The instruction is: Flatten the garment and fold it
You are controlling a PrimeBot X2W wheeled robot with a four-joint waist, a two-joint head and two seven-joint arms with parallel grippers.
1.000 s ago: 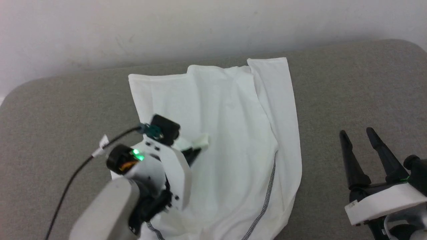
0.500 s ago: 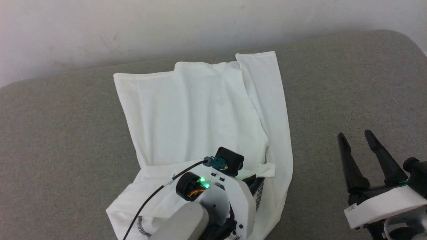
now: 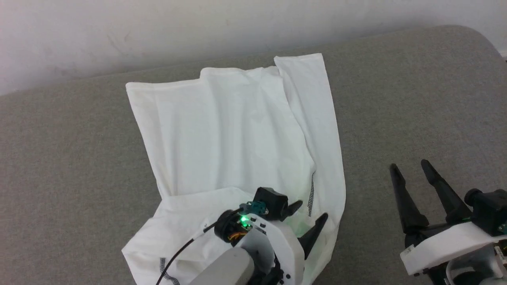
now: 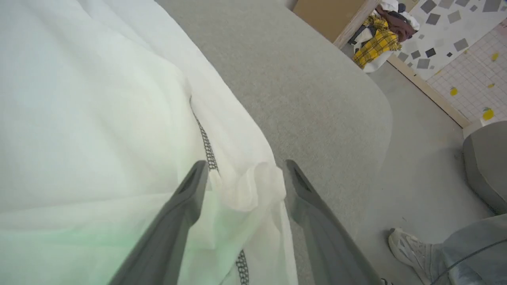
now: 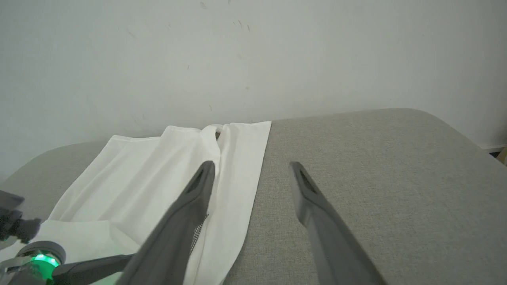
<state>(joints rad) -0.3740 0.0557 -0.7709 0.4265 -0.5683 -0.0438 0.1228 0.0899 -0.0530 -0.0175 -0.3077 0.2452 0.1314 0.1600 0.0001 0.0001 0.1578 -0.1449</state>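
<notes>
Item: the garment; white, thin; spread on the grey cushion in the middle of the head view; long axis running from the upper centre of the frame to the lower centre, leaning a little left at the bottom; far hem close under the pale wall; near end rumpled, with a flap doubled over at lower left and a narrow strip laid along the right edge; not yet flat, by my judgement.

Item: dark zigzag stitching; a short run at lower centre right, just above my fingertips.

Item: my left gripper; lower centre of the head view, over the garment's near right edge; fingers spread wide; in my left wrist view a small pucker of cloth stands between them, against the finger at that view's right, perhaps only resting there, since the contact is hard to read; nothing clamped.

Item: my right gripper; lower right of the head view, above bare cushion, well apart from the cloth; fingers spread, empty.

Relation for the coming move: the garment lies up-frame and left of my left gripper, and wholly left of my right; the left is much the nearer; the narrow strip follows the long axis on the right gripper's side; I judge the near end wants smoothing next, drawn along that axis.
</notes>
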